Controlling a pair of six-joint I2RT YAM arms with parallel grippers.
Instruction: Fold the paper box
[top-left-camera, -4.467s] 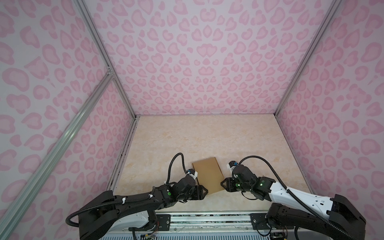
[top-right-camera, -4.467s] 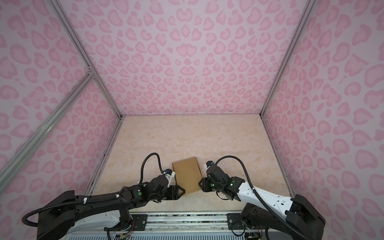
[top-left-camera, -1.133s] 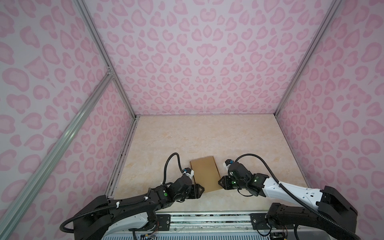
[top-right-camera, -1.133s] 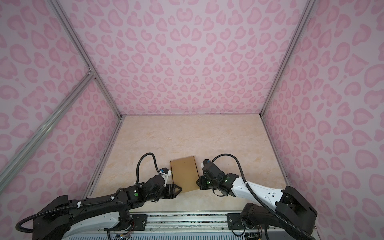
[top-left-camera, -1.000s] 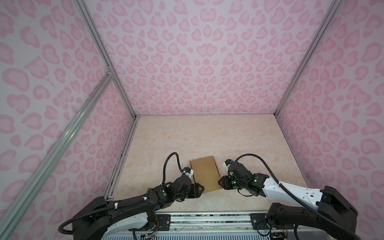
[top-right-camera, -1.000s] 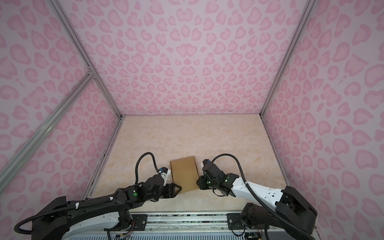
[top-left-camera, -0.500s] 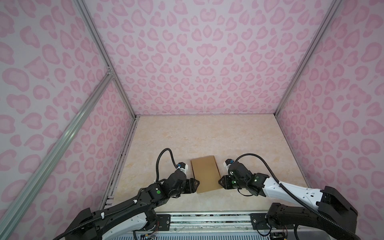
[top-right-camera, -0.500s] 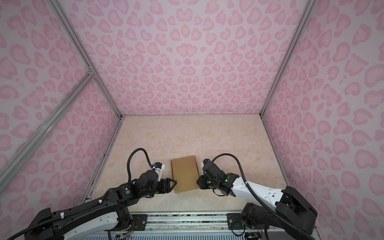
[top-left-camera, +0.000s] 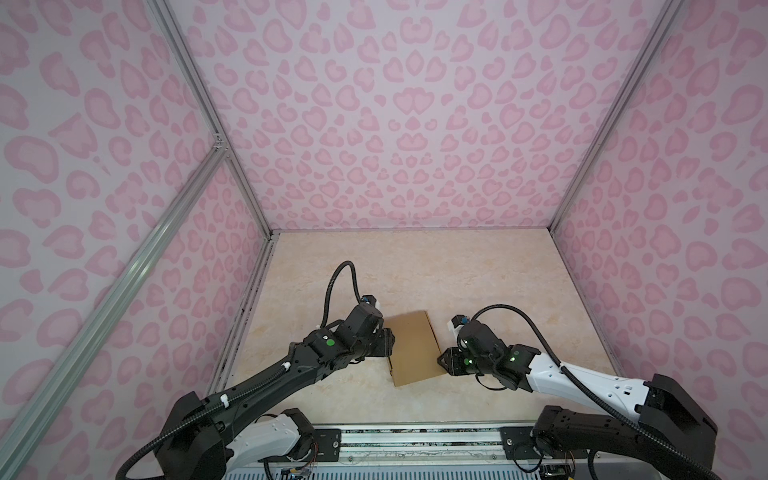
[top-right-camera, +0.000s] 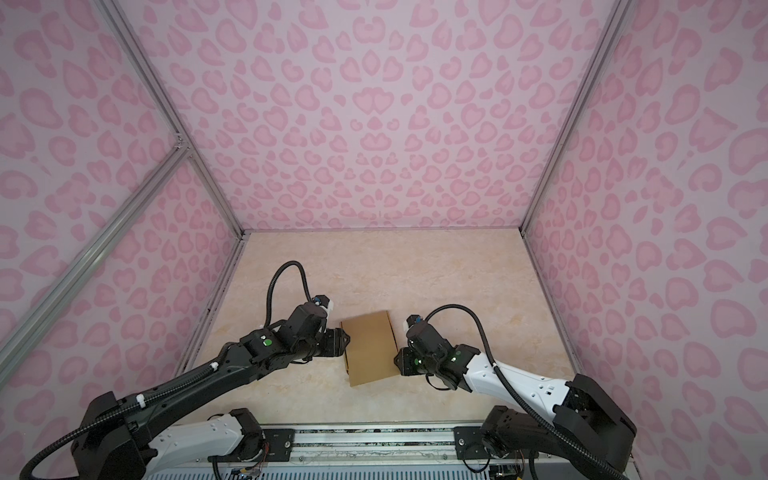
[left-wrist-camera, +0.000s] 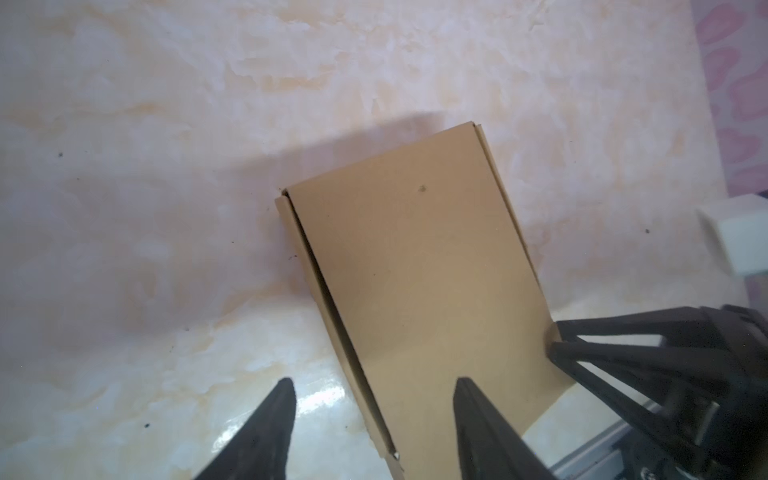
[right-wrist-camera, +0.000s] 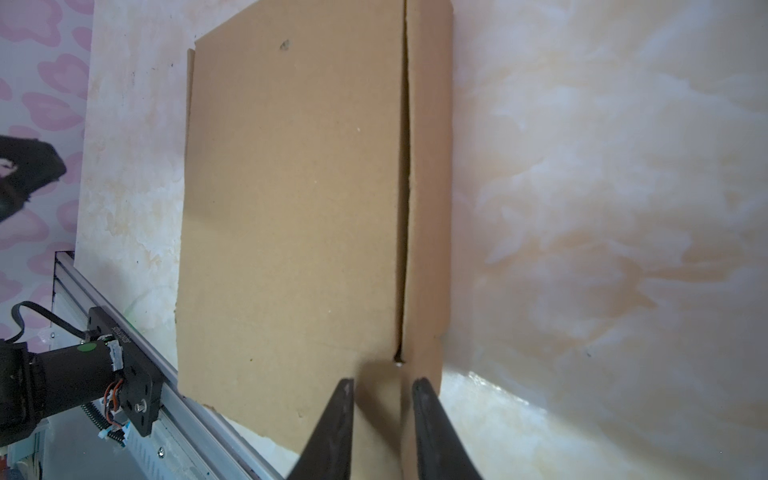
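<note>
Paper box (top-left-camera: 413, 351) flat near the front of the table (top-left-camera: 478, 270), a hand at either long side

Lies slightly skewed in both top views, plain brown face up, between the two arms; left hand (left-wrist-camera: 374, 384) spread wide, one finger over the brown face, its mate over bare table, the box's left edge running between them, nothing gripped; right hand (right-wrist-camera: 382, 380) parted only narrowly at the near right corner, a strip of cardboard showing between its fingers; cannot tell whether pinched or merely touched.
</note>
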